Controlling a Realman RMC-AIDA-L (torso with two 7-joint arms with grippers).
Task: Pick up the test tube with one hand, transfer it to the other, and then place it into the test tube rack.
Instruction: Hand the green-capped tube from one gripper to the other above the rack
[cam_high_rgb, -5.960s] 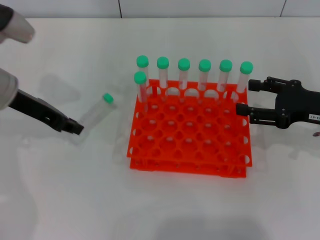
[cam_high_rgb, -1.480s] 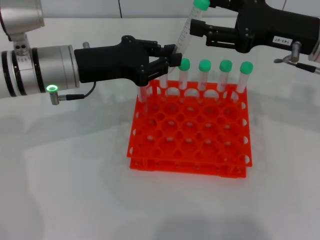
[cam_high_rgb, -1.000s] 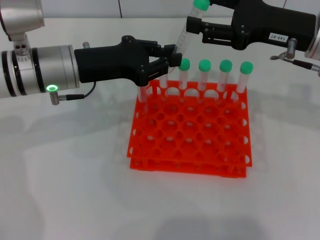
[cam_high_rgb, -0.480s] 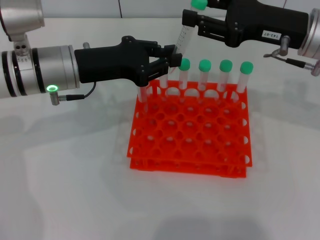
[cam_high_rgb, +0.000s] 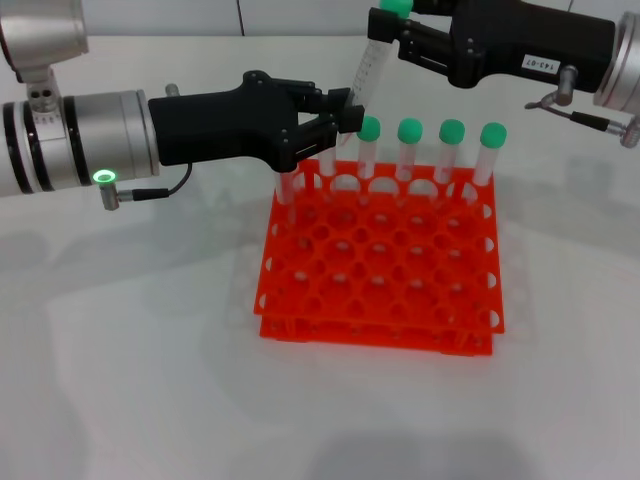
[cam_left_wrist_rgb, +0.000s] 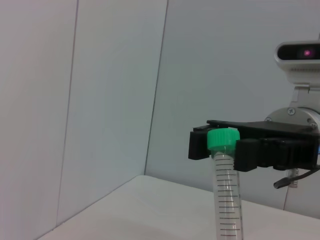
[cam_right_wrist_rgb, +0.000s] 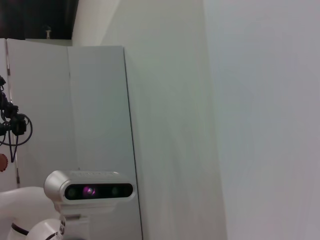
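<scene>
I saw a white table (cam_high_rgb: 150, 350) under pale wall panels (cam_left_wrist_rgb: 100, 100). The test tube (cam_high_rgb: 368, 68) stood tilted above the orange rack (cam_high_rgb: 380, 270), its lower end pinched in my left gripper (cam_high_rgb: 345, 118); my right gripper (cam_high_rgb: 385, 25) was closing around the cap.

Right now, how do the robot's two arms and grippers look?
The left gripper is black, two-fingered and unlabelled, on a silver cylindrical wrist with dark rings, a glowing green light and a thin black cable. The right gripper is also black but carries a small white printed label, on a silver-white wrist with a thin cable.
</scene>
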